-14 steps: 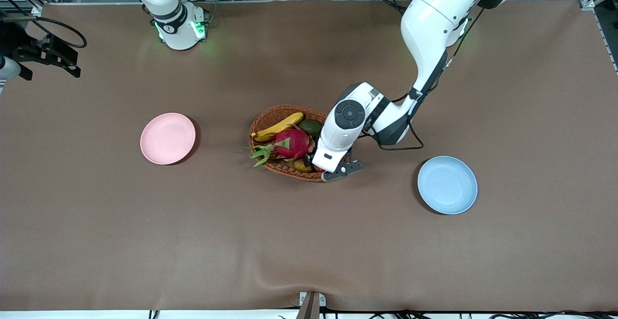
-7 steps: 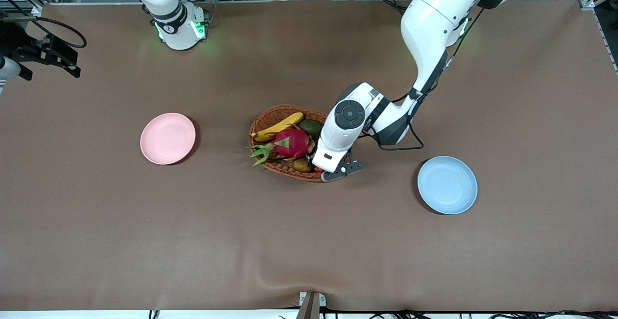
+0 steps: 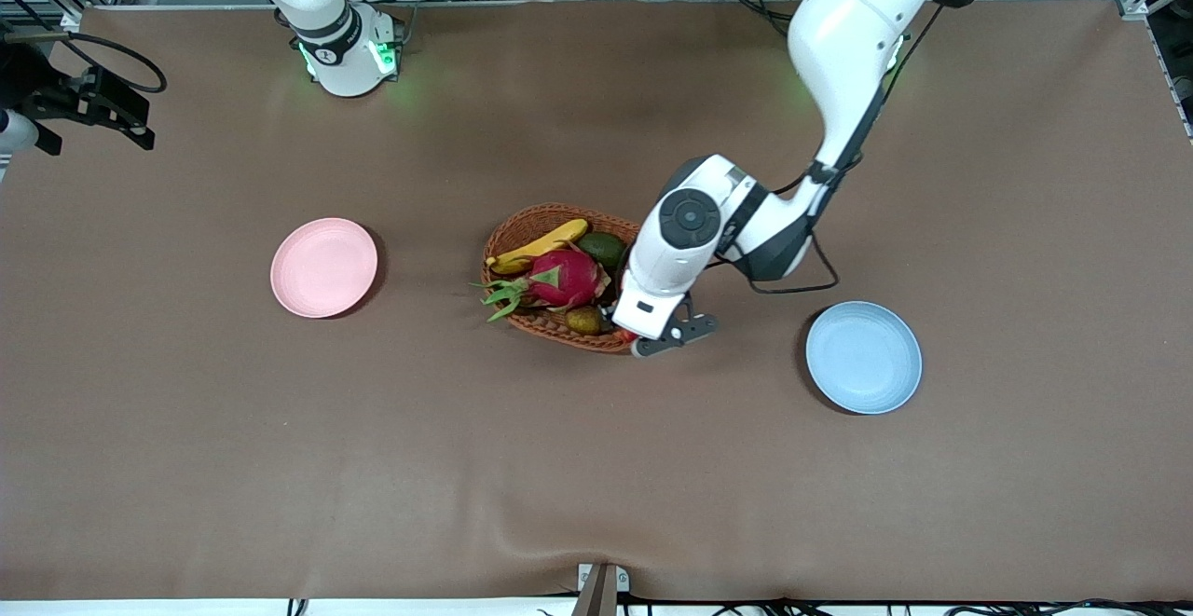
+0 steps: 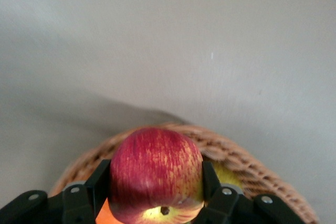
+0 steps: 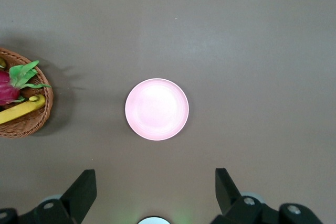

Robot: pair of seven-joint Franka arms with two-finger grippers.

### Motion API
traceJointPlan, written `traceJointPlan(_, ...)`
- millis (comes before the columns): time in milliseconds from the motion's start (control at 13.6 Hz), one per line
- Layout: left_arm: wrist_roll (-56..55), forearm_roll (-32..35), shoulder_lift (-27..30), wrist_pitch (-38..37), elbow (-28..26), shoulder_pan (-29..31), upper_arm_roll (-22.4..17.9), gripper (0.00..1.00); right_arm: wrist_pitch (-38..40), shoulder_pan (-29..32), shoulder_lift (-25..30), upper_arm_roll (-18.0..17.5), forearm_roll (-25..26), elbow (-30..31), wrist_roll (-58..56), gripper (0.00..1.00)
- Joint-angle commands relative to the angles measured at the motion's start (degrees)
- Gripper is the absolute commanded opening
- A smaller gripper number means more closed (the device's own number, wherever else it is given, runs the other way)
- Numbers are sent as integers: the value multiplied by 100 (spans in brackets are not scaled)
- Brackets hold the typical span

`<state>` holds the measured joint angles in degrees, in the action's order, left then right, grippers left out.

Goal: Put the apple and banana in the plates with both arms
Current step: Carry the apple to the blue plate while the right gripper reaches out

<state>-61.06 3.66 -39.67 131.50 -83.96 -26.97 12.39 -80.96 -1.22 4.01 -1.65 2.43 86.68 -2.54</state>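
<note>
Change over the last 1 s: the left arm has lifted and swung slightly toward its own end of the table. Its left gripper [image 3: 643,336] was low in the basket [image 3: 522,225] and is now higher, over the basket rim that faces the front camera. Judgement: the apple pick is done and the carry to the blue plate [image 3: 864,357] has just begun. That plate sits bare, toward the left arm's end of the table and nearer the front edge than the basket.

Left wrist view: the apple [image 4: 156,174] is pinched between the 2 fingers [image 4: 100,182], 1 on each flank, with wicker rim [image 4: 247,163] showing below it. The front view shows only a red sliver of apple [image 3: 623,335] under the wrist, so the grasp can be confirmed from the wrist view alone.

Banana [image 3: 541,243] lies untouched in the basket along the rim toward the robots' bases, beside the dragon fruit [image 3: 559,278].

The right arm waits. Its right gripper [image 5: 152,192] has its fingers spread wide and holds nothing, high over the right arm's end of the table. In the front view it is mostly in frame. The right wrist view looks straight down on the pink plate [image 5: 157,109], which is bare, with the basket's edge and the banana [image 5: 21,109] also in shot.

Done: 0 of 2 fruit plated.
</note>
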Motion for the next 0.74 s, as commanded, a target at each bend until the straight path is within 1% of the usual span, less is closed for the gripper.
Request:
traceJointPlan(0, -12, 144, 406, -360, -85, 227, 9, 0, 63, 8, -67, -2, 47, -125, -28, 100)
traceJointPlan(147, 6, 144, 538, -457, -85, 367, 9, 0, 37, 17, -119, 6, 73, -125, -54, 100)
traceJointPlan(368, 138, 135, 679, -642, -85, 508, 9, 0, 27, -9, -409, 15, 179, -125, -72, 100)
traceJointPlan(516, 260, 144, 776, -861, -85, 701, 18, 0, 54, -27, -409, 6, 275, -107, -89, 100)
traceJointPlan(663, 646, 126, 872, -1116, -85, 920, 36, 0, 98, -27, -444, -2, 241, -72, -185, 100)
